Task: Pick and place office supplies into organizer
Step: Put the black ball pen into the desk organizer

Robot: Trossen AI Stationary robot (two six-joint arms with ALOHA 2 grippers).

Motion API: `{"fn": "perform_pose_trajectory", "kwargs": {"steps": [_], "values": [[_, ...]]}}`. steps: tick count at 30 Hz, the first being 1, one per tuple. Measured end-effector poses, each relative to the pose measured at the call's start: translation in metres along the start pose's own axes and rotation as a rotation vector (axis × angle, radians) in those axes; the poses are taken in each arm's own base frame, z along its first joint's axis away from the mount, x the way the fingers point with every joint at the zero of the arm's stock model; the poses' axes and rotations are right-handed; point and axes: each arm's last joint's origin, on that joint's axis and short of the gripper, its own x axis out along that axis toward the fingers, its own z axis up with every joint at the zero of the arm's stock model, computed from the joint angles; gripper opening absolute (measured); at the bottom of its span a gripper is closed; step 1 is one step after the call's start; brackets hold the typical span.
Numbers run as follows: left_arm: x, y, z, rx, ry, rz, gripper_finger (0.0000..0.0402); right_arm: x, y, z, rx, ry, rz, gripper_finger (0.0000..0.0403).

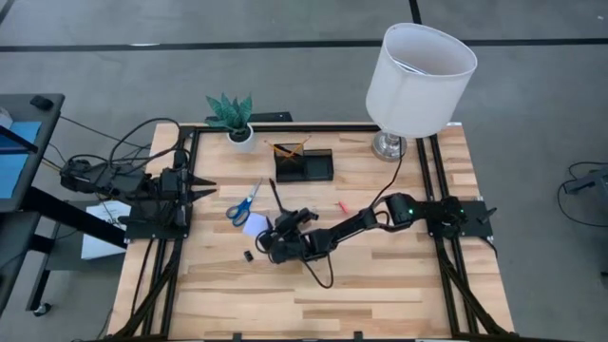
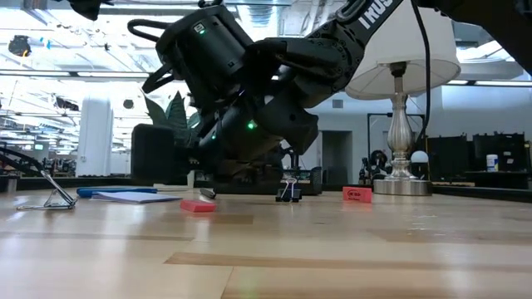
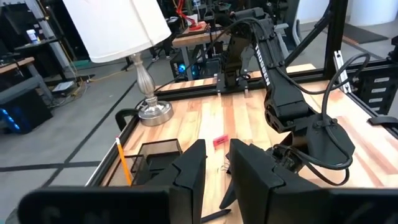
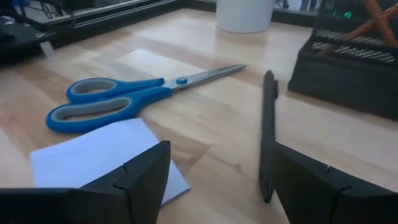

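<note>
A pale butcher-block table of banded wood strips, edged with black metal rails, sits on a grey concrete floor. At its far edge stand a white drum-shaded lamp on a turned silver base, a small white pot with a spiky green plant, and the black mesh organizer, a boxy wire tray holding 2 orange pens crossed in its cup section.

The right gripper reaches low across the table's middle, its flat dark fingers spread wide and holding nothing. Between them on the wood lies the slim black pen, its matte barrel pointing toward the organizer. Beside it rests the square lavender note pad, one smooth paper corner just under the near finger. The blue-handled scissors, closed, with grey-lined loops and bright steel blades, lie just beyond the pad.

A small black binder clip with wire handles stands on the table, and another dark clip sits near the gripper. 2 blocky pink-red pieces lie flat on the wood.

The left gripper waits at the table's left rail, its pointed fingers nearly together around nothing
</note>
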Motion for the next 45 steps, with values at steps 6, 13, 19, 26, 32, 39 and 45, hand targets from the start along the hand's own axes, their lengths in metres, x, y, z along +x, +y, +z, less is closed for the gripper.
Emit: {"fn": "perform_pose_trajectory", "kwargs": {"steps": [6,13,19,26,32,39,45], "values": [[0.000,0.000,0.000,0.004,-0.001,0.000,0.0066,0.000,0.000,0.001,-0.091,-0.015,-0.018,0.0262],[0.000,0.000,0.000,0.004,-0.001,0.000,0.0066,0.003,-0.002,0.002,-0.087,-0.025,-0.038,0.0262],[0.000,0.000,0.000,0.020,-0.001,0.001,0.0066,0.010,-0.005,0.006,-0.060,-0.036,-0.052,0.0262],[0.000,0.000,0.000,0.025,-0.001,0.001,0.0066,0.020,-0.011,0.010,-0.044,-0.022,-0.054,0.0262],[0.000,0.000,0.000,0.025,-0.001,0.001,0.0066,0.025,-0.014,0.011,-0.010,-0.013,-0.056,0.0262],[0.000,0.000,0.000,0.024,0.004,0.000,0.0066,0.029,-0.016,0.010,0.016,0.036,-0.017,0.0262],[0.000,0.000,-0.001,0.024,0.005,0.000,0.0066,0.030,-0.018,0.008,-0.008,0.050,-0.032,0.0262]]}}
